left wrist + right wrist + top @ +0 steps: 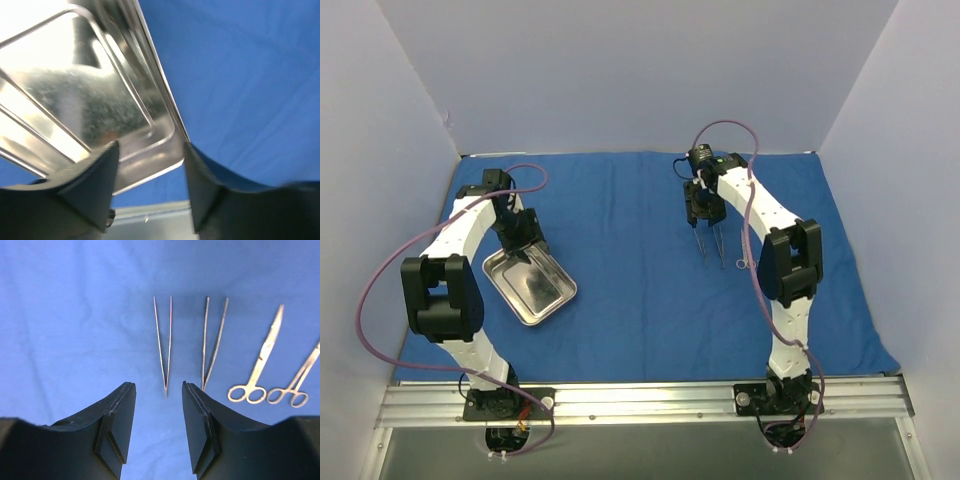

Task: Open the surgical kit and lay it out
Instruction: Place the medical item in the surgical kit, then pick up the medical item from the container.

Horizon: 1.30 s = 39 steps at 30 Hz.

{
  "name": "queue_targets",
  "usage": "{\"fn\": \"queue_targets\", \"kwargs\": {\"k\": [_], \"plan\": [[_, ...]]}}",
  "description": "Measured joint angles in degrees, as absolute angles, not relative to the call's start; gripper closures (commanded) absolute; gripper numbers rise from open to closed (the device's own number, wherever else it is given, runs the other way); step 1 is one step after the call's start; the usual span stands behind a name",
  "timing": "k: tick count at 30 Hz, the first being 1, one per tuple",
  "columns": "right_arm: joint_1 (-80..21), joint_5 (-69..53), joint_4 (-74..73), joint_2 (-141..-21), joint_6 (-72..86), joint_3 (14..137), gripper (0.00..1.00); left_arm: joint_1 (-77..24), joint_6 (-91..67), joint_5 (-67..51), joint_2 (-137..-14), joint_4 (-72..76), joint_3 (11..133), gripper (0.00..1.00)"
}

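Two steel tweezers (166, 385), ring-handled scissors (260, 360), blue cloth (75, 315); shiny rectangular tray (90, 100); left fingers (95, 185), right fingers (120, 425) spread.

The left arm (450, 290) is bent sharply at the elbow and reached forward, with the left gripper (150, 155) tilted downward and its fingers (100, 175) spread apart. The right arm (785, 260) is extended farther out, the right gripper (159, 390) pointed down, its fingers likewise held apart

the tray (530, 288) is mirror-glossy metal, the tweezers (165, 385) and scissors (263, 352) smooth shiny metal, the cloth (640, 220) matt.
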<state>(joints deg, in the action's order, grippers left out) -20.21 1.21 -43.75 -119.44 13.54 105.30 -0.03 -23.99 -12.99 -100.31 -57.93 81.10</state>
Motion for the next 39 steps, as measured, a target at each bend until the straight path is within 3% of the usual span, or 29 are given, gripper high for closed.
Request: {"fn": "queue_targets", "kwargs": {"k": [4,21,39], "plan": [[-20.18,1.1,-43.29,-115.42,13.52,103.72,0.57,1.39,-24.56,-10.37,-100.31,-54.43,78.43,0.53],[-18.39,-1.37,-41.8,-111.77,13.52,95.81,0.58,2.63,-32.34,-4.89,-103.02,-36.88,69.54,0.58],[-18.35,-3.11,-40.42,-106.0,13.93,90.37,0.59,2.61,-35.79,-0.43,-105.36,-30.87,68.47,0.62]]}}
